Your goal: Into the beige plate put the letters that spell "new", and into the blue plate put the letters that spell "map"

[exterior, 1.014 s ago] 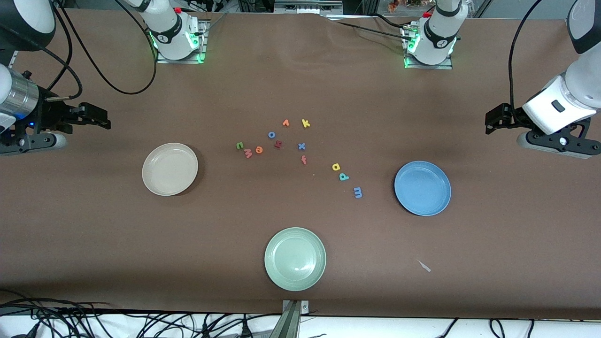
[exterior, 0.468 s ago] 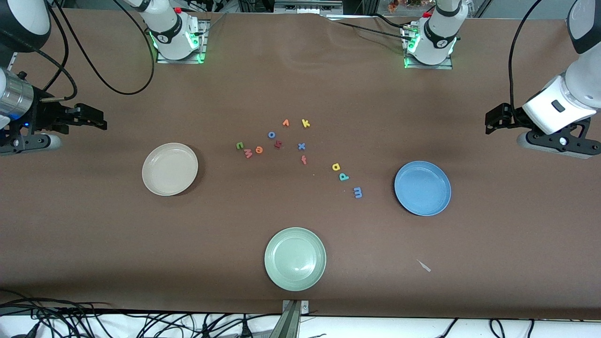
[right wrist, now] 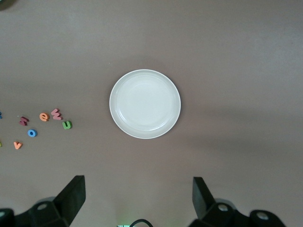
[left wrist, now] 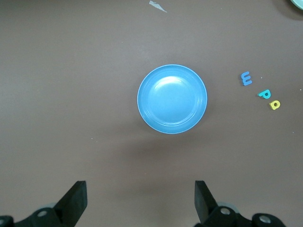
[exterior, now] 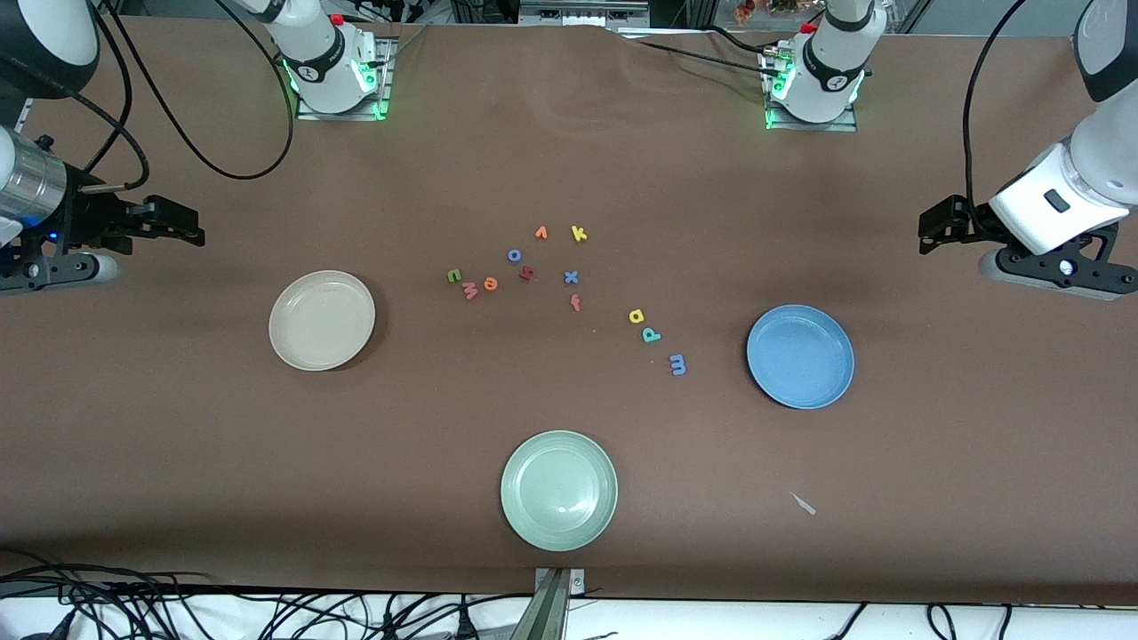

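We saw task unstarted: beige plate (exterior: 322, 320), blue plate (exterior: 800, 356) empty; twelve letters mid-frame. Left gripper (left wrist: 139, 201), right gripper (right wrist: 137, 198) wide open, empty-handed.

Foam letters and three empty plates on the bench (exterior: 569, 160).
Green n (exterior: 453, 276), red w (exterior: 469, 290), orange e (exterior: 490, 284) lie near the beige plate (exterior: 280, 342); yellow a (exterior: 636, 316), teal p (exterior: 651, 335), blue m (exterior: 677, 364) near the blue plate (exterior: 760, 373).

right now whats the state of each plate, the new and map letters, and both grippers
beige plate: empty
blue plate: empty
pale green plate: empty
green n, orange e, red w: on the table
blue m, yellow a, teal p: on the table
left gripper: open, empty
right gripper: open, empty
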Available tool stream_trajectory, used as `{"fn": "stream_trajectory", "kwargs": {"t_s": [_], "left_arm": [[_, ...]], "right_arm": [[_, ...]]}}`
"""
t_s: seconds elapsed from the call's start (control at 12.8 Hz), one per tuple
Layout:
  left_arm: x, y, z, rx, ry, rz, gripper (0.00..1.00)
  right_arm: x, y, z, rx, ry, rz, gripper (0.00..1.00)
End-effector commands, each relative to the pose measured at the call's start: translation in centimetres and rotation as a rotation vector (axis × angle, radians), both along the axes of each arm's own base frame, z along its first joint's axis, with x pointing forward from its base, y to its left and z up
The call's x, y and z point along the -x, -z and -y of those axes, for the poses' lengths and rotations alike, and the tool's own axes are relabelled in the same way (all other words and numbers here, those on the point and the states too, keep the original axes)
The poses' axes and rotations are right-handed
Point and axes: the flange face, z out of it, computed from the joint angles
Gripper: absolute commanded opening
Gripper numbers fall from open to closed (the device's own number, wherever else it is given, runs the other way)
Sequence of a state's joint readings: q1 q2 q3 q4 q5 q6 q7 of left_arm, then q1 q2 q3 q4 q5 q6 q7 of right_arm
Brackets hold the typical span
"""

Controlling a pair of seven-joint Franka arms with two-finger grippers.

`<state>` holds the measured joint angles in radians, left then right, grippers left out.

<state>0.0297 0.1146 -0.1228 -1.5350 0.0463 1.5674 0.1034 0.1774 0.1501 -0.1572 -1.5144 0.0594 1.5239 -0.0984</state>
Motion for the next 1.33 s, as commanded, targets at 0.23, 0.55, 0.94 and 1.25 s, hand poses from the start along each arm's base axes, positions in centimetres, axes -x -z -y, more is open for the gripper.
{"fn": "stream_trajectory", "kwargs": {"t_s": [0.23, 0.55, 0.94, 1.25], "left_arm": [[0.0, -0.8, 0.0, -0.015, 0.000, 0.001, 1.00], [0.0, -0.8, 0.1, -0.015, 0.001, 0.001, 1.00], [-0.1, -0.7, 0.9, -0.015, 0.032, 0.001, 1.00], [-0.9, 1.5, 2.9, 0.031, 0.038, -0.028, 1.00]], "right_arm": [[-0.8, 0.9, -1.6, 0.013, -0.029, 0.003, 1.00], [-0.9, 0.9, -1.9, 0.006, -0.030, 0.010, 1.00], [-0.6, 1.8, -5.3, 0.013, -0.041, 0.010, 1.00], [0.0, 4.4, -8.5, 0.020, 0.002, 0.015, 1.00]]}}
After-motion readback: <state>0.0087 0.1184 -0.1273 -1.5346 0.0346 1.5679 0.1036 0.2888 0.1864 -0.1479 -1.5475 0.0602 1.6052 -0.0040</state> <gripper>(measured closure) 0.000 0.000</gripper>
